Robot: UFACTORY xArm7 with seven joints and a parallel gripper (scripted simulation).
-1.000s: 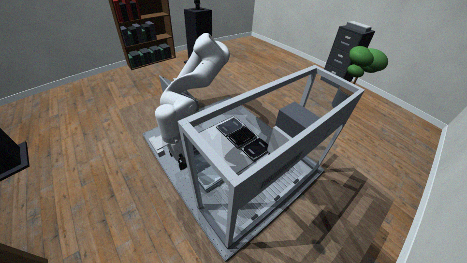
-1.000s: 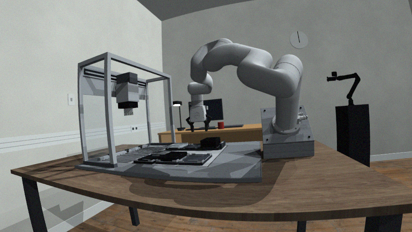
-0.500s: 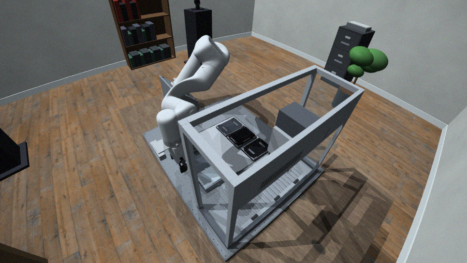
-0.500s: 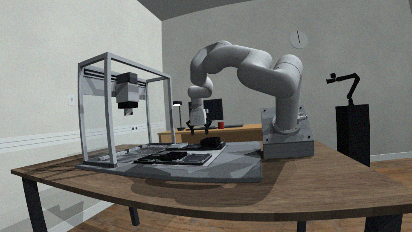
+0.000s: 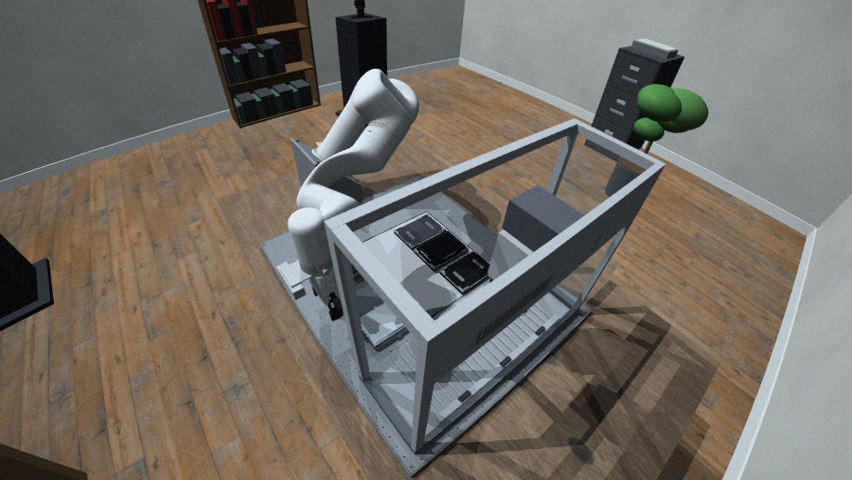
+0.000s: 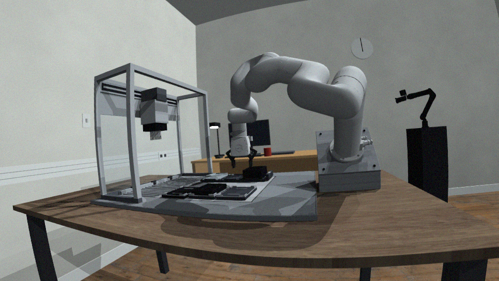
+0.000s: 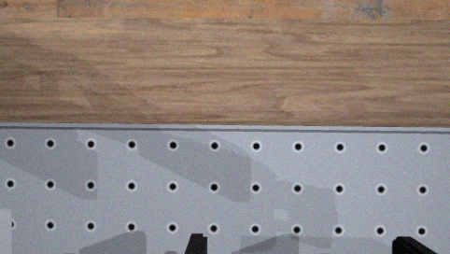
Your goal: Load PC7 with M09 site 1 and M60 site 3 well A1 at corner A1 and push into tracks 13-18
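Observation:
The plate carrier PC7 [image 6: 237,177] lies on the apron on the far side of the nests. The tall black deep-well block M09 [image 6: 255,172] stands on its end toward the arm. The pale 384-well plate M60 [image 6: 217,176] lies on its end toward the rails and also shows in the overhead view [image 5: 386,334]. The black 96-well plate M06 [image 5: 441,248] sits in the middle nest. The nests on either side [image 5: 420,229] [image 5: 466,272] hold no plate. My gripper [image 6: 241,163] is open and empty, low beside M09. The wrist view shows only its fingertips over the perforated baseplate.
The grey instrument frame [image 5: 495,238] stands over the deck, with a pipetting head [image 6: 153,111] hanging inside. The loading rails [image 5: 476,363] run beyond the apron. The baseplate edge and the wooden table [image 7: 224,70] lie just past the carrier. The arm's base block [image 6: 348,174] stands at the back.

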